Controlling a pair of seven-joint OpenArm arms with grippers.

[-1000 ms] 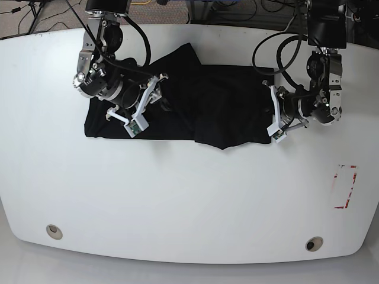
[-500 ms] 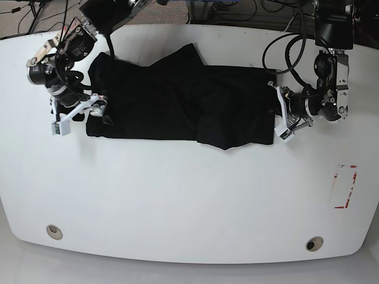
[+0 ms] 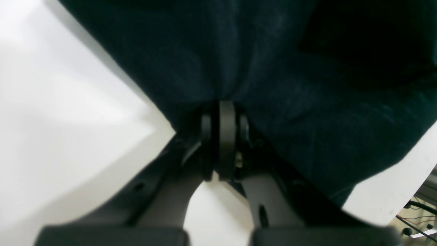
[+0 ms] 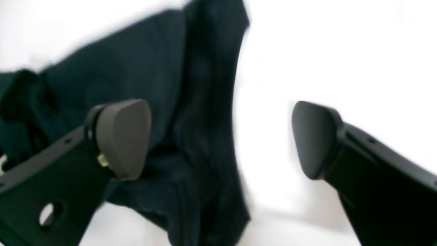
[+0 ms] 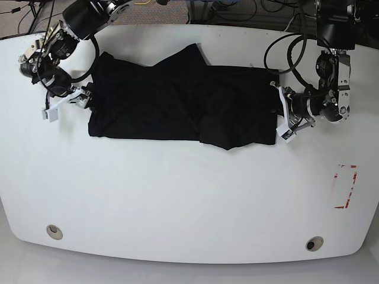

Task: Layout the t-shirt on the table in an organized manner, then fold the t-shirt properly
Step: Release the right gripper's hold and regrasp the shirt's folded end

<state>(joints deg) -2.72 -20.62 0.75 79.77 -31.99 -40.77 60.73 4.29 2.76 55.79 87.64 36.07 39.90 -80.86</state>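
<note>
Black t-shirt (image 5: 177, 100), spread wide, rumpled, on the white table (image 5: 177, 201).

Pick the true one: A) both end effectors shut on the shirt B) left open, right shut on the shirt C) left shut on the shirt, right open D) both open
C: in the left wrist view the left end effector pinches the shirt; in the right wrist view the right end effector is spread wide, gripping nothing.
</note>
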